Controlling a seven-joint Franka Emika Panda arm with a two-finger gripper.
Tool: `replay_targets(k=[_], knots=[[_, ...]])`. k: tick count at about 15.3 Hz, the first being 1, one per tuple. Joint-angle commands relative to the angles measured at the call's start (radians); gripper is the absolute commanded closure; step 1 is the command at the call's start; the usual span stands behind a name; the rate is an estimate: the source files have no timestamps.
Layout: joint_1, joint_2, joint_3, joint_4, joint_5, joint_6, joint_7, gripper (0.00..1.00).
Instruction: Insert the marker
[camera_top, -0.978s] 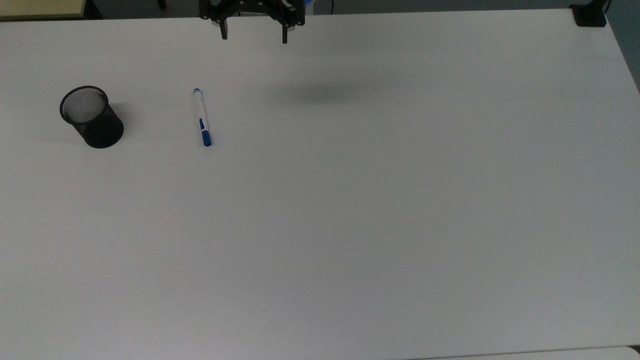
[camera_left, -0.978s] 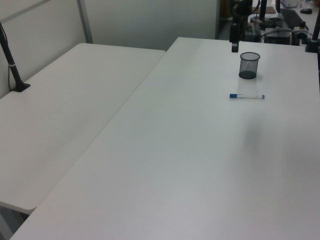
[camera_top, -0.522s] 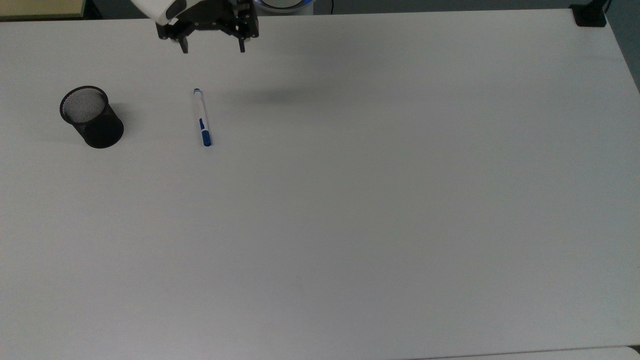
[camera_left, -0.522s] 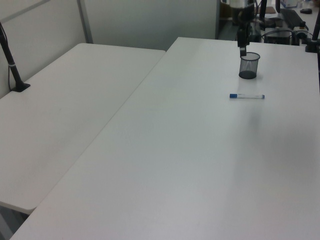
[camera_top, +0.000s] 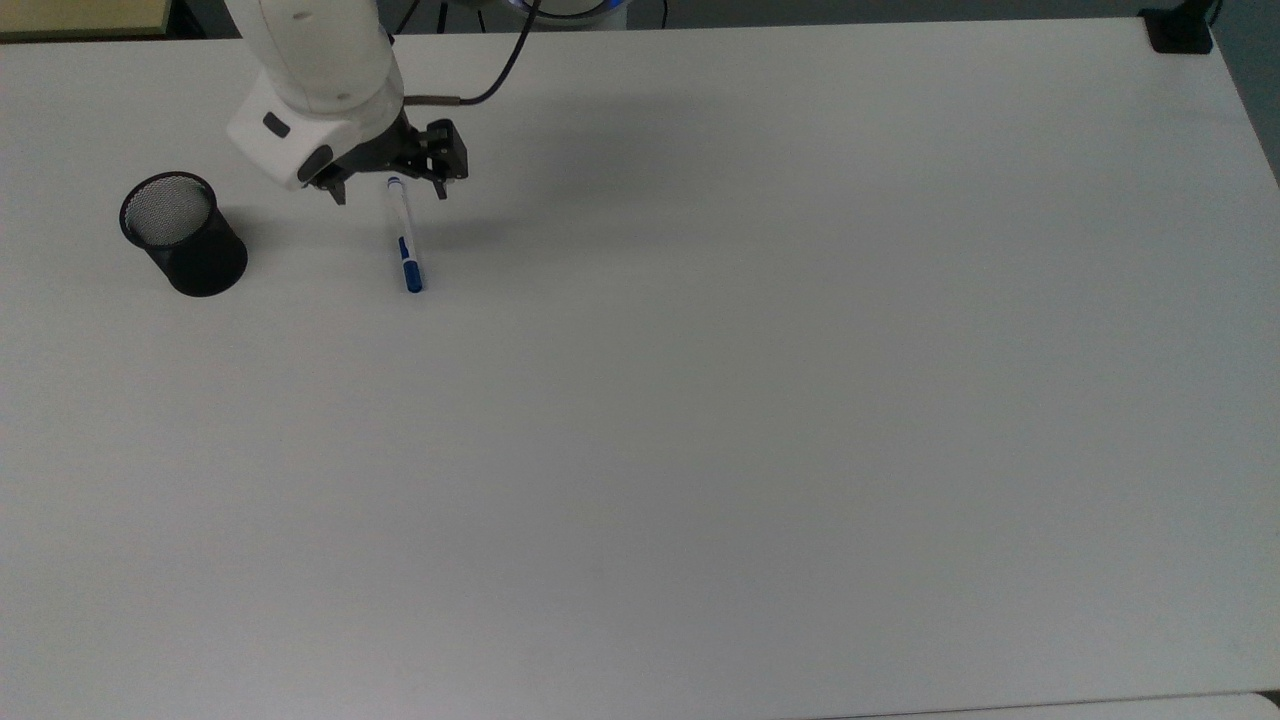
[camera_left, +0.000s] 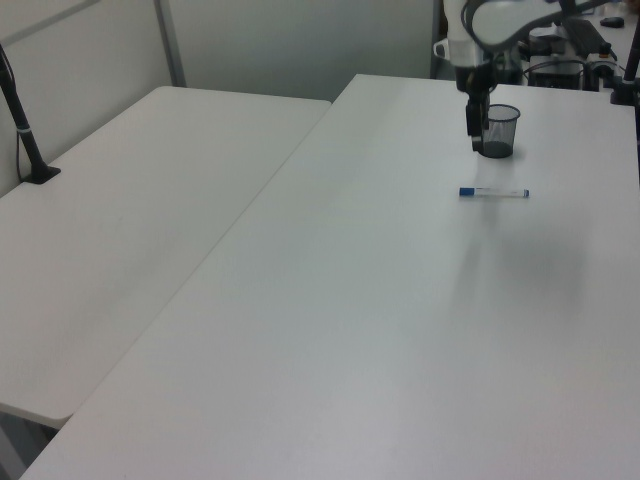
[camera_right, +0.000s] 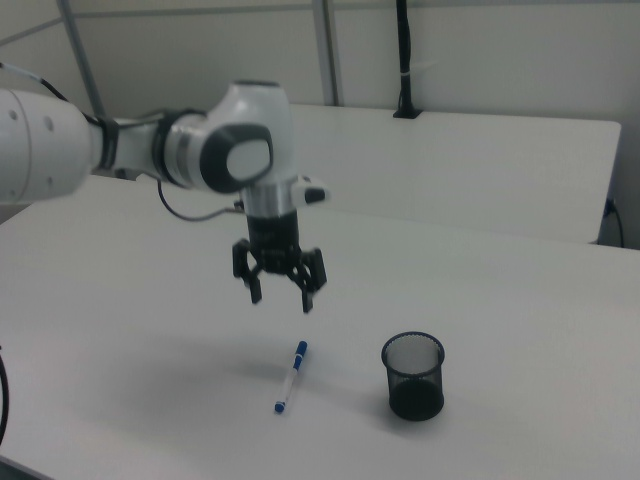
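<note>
The marker (camera_top: 405, 236) (camera_left: 494, 192) (camera_right: 291, 376), white with a blue cap, lies flat on the white table (camera_top: 700, 400). A black mesh cup (camera_top: 183, 234) (camera_left: 498, 130) (camera_right: 413, 375) stands upright at the top view's left, apart from the marker. My gripper (camera_top: 390, 190) (camera_right: 281, 296) hangs open above the table, over the marker's plug end in the top view, with nothing between its fingers. In the left view the gripper (camera_left: 472, 138) is just left of the cup.
A black clamp (camera_top: 1180, 30) sits on the table's far right corner in the top view. A second white table (camera_left: 130, 220) adjoins at the left view's left, with a black post (camera_left: 25, 130) on it.
The arm has swung toward the top view's left and come down from the table's far edge to hover over the marker's end. Marker and cup have not moved.
</note>
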Motion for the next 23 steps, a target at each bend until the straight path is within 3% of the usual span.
replay_targets(k=[1, 2, 4, 6, 8, 9, 17, 19, 23], knots=[[-0.019, 0.034, -0.002, -0.085, 0.0, 0.129, -0.029, 0.05], [-0.021, 0.059, -0.002, -0.085, -0.001, 0.146, -0.027, 0.07], [-0.021, 0.088, -0.002, -0.085, -0.012, 0.178, -0.027, 0.2], [-0.024, 0.103, 0.0, -0.083, -0.014, 0.198, -0.027, 0.39], [-0.025, 0.116, 0.0, -0.083, -0.014, 0.221, -0.024, 0.67], [-0.024, 0.12, 0.0, -0.083, -0.014, 0.227, -0.021, 0.74], [-0.018, 0.154, 0.0, -0.083, -0.014, 0.264, 0.013, 0.75], [-0.019, 0.151, 0.001, -0.077, -0.014, 0.261, 0.014, 0.86], [-0.029, 0.117, 0.001, -0.056, -0.001, 0.247, 0.019, 0.87]])
